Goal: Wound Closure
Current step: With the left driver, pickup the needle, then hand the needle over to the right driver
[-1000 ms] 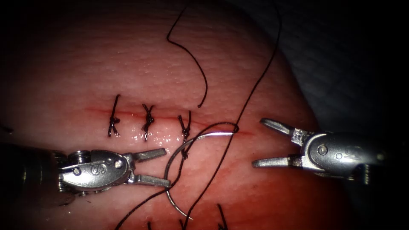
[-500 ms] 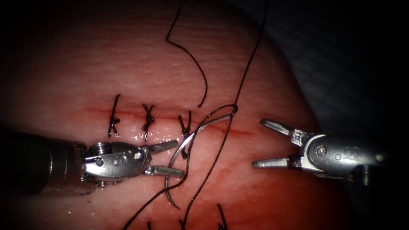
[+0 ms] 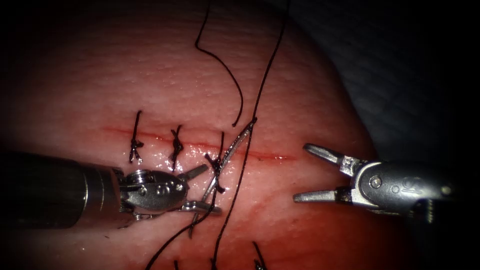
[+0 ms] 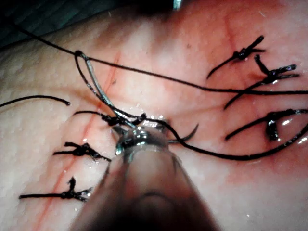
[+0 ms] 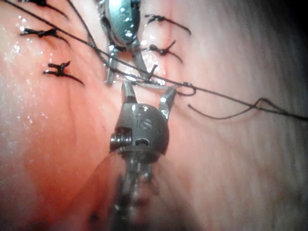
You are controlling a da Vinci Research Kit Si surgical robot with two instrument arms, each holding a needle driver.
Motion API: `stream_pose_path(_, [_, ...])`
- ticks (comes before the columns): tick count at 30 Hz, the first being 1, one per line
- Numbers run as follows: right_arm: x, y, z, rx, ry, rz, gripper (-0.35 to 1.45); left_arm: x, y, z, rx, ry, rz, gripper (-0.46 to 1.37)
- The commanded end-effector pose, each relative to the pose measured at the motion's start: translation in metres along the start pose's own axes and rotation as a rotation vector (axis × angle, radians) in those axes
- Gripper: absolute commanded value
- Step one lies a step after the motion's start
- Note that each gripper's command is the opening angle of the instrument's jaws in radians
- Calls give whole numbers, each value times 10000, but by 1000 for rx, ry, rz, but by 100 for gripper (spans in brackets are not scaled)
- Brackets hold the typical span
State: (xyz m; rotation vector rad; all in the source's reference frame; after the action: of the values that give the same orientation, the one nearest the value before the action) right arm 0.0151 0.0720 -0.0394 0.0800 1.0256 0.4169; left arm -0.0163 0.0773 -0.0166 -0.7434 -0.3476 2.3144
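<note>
The tissue (image 3: pixel 150 85) carries a horizontal cut (image 3: pixel 272 157) with three knotted stitches (image 3: pixel 176 147) on its left part. The curved needle (image 3: pixel 235 145) lies across the cut beside the third stitch, and both its ends are out of the tissue. Its rear end (image 3: pixel 251 121) carries the thread (image 3: pixel 270 60). Its tip (image 3: pixel 192 234) points down. My left tool (image 3: pixel 212 189) is open, with its jaws on either side of the needle's middle (image 4: pixel 94 84). My right tool (image 3: pixel 300 172) is open to the right of the cut and holds nothing. It also shows in its own wrist view (image 5: pixel 149 90).
The free tail of the needle's thread (image 3: pixel 225 70) lies above the cut. More thread (image 3: pixel 230 215) runs down past the needle. Red fluid (image 3: pixel 300 235) stains the tissue below the right tool. Dark cloth (image 3: pixel 400 60) lies beyond the tissue's right edge.
My left tool moved right until its jaws came around the needle. The needle swung more upright and its rear end shifted left and up, taking the thread with it. The right tool hardly moved.
</note>
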Motion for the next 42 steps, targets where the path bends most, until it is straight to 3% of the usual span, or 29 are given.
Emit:
stream_pose_path(1, [1, 0, 0, -1, 0, -5, 83, 0, 0, 0, -15, -9, -3, 13])
stream_pose_path(2, [1, 0, 0, -3, -2, -5, 83, -1, 0, -1, -18, -15, -1, -16])
stream_pose_path(4, [2, 1, -1, -16, -14, -16, 83, -5, 0, -5, -34, -23, -3, -35])
stream_pose_path(10, [4, 0, -2, -16, -16, -14, 82, 4, -13, -35, -50, 16, -33, -35])
stream_pose_path(14, [4, 0, -2, -17, -16, -14, 82, 16, -23, -66, 2, 88, -63, -35])
stream_pose_path(18, [4, 0, -2, -17, -16, -14, 82, 28, -28, -98, 48, 168, -32, -35])
stream_pose_path(25, [5, 2, -2, -19, -15, -12, 83, 56, -29, -133, 140, 308, 1, -35])
stream_pose_path(30, [7, 3, -3, -28, -5, -10, 82, 68, -31, -145, 112, 411, 0, -35])
stream_pose_path(36, [12, 7, -10, -49, 25, -3, 82, 78, -54, -158, 124, 555, -14, -34])
stream_pose_path(42, [17, 4, -15, -61, 47, 23, 87, 84, -63, -154, 68, 657, -49, -35])
